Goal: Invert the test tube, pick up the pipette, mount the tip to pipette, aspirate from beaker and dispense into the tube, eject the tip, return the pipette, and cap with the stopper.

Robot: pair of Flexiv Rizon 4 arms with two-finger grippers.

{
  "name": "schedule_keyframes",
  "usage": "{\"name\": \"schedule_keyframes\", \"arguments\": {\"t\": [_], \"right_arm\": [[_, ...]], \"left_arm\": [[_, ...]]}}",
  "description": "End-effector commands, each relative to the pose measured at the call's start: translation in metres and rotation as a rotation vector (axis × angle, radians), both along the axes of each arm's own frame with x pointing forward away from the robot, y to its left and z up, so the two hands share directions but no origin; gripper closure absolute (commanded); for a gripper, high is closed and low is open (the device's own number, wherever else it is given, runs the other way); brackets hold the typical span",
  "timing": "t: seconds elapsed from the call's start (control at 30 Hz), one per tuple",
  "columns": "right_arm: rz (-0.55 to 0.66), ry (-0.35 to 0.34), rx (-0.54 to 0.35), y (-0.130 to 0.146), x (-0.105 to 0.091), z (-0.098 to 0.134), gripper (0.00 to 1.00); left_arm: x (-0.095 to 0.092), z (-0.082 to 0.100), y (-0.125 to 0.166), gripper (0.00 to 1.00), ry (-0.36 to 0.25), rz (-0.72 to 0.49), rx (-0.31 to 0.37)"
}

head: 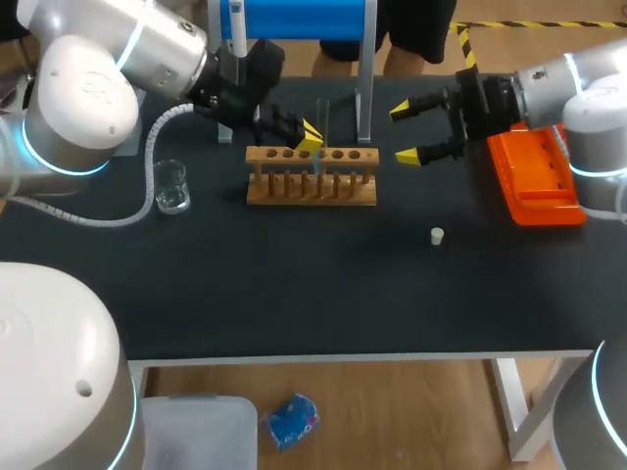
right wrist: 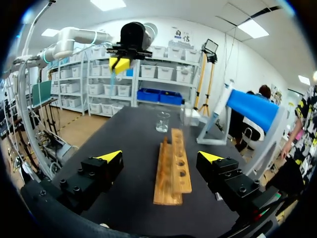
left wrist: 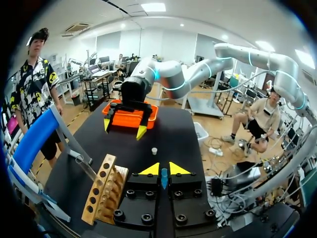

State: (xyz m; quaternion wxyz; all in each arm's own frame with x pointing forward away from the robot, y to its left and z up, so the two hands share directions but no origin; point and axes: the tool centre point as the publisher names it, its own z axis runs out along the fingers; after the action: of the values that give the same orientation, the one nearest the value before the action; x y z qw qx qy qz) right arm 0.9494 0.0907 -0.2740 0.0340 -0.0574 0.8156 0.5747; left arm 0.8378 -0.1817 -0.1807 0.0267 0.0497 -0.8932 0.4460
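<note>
A wooden tube rack [head: 312, 176] stands mid-table. Just above its middle, my left gripper [head: 310, 138] is shut on a small blue pipette tip that shows between the yellow tips [left wrist: 164, 177]; the clear test tube stands in the rack. From the right wrist view the pipette tip hangs down from that gripper [right wrist: 119, 63]. My right gripper [head: 412, 133] stands wide open and empty, right of the rack and facing it [right wrist: 161, 157]. A glass beaker [head: 172, 186] sits left of the rack. The small white stopper [head: 437, 235] lies in front of the rack, to its right.
An orange tip box [head: 534, 176] lies at the right edge, under my right arm. The blue pipette stand [head: 304, 18] rises behind the rack on metal legs. The rack [left wrist: 101, 191] lies beside my left gripper, with the stopper [left wrist: 154, 150] ahead of it.
</note>
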Motion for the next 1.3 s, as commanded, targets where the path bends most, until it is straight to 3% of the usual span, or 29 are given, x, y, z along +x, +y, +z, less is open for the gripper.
{"name": "schedule_keyframes", "arguments": {"t": [0.03, 0.23, 0.47, 0.63, 0.9, 1.3], "right_arm": [[0.023, -0.008, 0.047, -0.012, -0.037, 0.026, 0.00], [0.081, 0.013, 0.165, -0.005, -0.087, 0.039, 0.00], [0.084, 0.058, 0.279, 0.018, -0.115, 0.046, 0.00], [0.084, 0.092, 0.324, 0.036, -0.126, 0.054, 0.00], [0.079, 0.109, 0.284, 0.063, -0.136, 0.058, 0.00], [0.067, 0.106, 0.229, 0.109, -0.125, 0.048, 0.00]], "left_arm": [[0.001, 0.001, 0.000, 1.00, 0.002, -0.001, 0.003], [0.001, 0.001, 0.000, 1.00, 0.002, -0.001, 0.003], [0.001, 0.001, 0.000, 1.00, 0.002, -0.001, 0.003], [0.001, 0.001, 0.000, 1.00, 0.002, -0.001, 0.003], [0.001, 0.001, 0.000, 1.00, 0.002, -0.001, 0.003], [0.001, 0.001, 0.000, 1.00, 0.002, -0.001, 0.003]]}}
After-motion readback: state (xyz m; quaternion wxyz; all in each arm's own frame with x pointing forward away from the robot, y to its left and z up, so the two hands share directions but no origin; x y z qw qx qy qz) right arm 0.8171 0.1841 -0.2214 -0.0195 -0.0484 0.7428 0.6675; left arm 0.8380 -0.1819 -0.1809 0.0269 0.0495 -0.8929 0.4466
